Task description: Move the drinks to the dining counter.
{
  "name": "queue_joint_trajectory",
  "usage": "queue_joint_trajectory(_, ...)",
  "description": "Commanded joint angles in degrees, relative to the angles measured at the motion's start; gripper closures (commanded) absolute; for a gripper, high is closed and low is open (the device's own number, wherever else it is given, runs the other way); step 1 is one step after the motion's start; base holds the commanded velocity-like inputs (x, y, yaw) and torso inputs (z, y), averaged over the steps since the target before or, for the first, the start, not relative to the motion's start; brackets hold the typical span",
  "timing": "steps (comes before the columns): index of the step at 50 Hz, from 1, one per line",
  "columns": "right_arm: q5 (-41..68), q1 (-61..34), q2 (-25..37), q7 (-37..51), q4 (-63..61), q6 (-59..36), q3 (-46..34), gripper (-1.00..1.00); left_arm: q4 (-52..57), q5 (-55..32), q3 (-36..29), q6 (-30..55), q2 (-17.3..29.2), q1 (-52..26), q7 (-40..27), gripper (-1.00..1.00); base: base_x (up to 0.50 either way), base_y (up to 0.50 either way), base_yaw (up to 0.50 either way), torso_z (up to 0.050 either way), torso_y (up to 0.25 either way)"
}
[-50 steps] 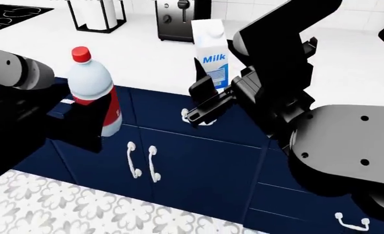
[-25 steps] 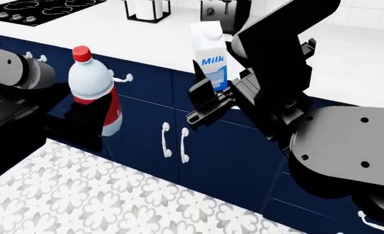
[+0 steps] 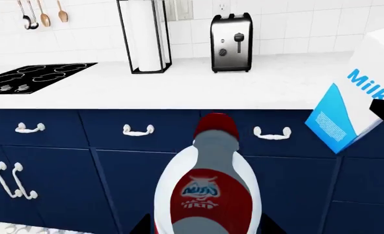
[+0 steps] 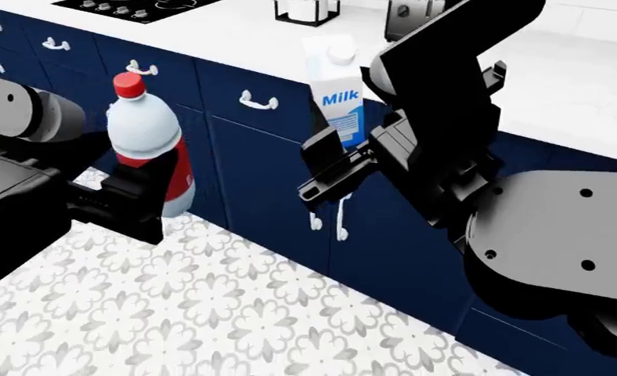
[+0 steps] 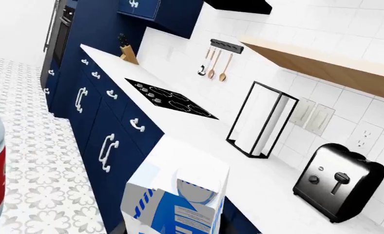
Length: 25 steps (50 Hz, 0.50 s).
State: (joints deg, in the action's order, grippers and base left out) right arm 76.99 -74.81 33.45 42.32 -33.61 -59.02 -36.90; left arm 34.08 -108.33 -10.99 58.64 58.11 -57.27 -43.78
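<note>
- The left claw (image 4: 131,205) grips the bottle (image 4: 146,149) around its red label, holding it upright in the air at nine o'clock in the head view, above the patterned floor (image 4: 214,313).
- The right claw (image 4: 335,168) clasps the Milk carton (image 4: 335,86), also lifted, near twelve o'clock.
- Behind them runs the white surface (image 3: 199,90) with toaster (image 3: 231,43), paper towel holder (image 3: 144,36) and stovetop (image 3: 32,75), over navy cabinets (image 3: 55,156).
</note>
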Motion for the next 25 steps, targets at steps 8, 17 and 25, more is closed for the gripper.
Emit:
queue_joint_trajectory(8,-1.6,-0.5,0.3,-0.1,-0.4,-0.2,0.6,1.00,-0.1,0.1,0.5,-0.7,0.2,-0.6,-0.3,1.00,-0.25,-0.15,0.45,0.001,0.000)
queue_joint_trajectory(17,-1.8,-0.6,0.2,-0.2,-0.1,-0.2,0.2,1.00,-0.4,0.2,0.2,-0.7,0.2,-0.8,-0.2,1.00,-0.27,-0.18,0.43,0.000,0.000)
queue_joint_trajectory(25,-1.6,-0.7,0.2,-0.4,0.0,-0.1,0.2,1.00,-0.5,-0.2,-0.3,-0.6,0.0,-1.6,-0.7,1.00,-0.32,-0.24,0.37,0.001,0.000)
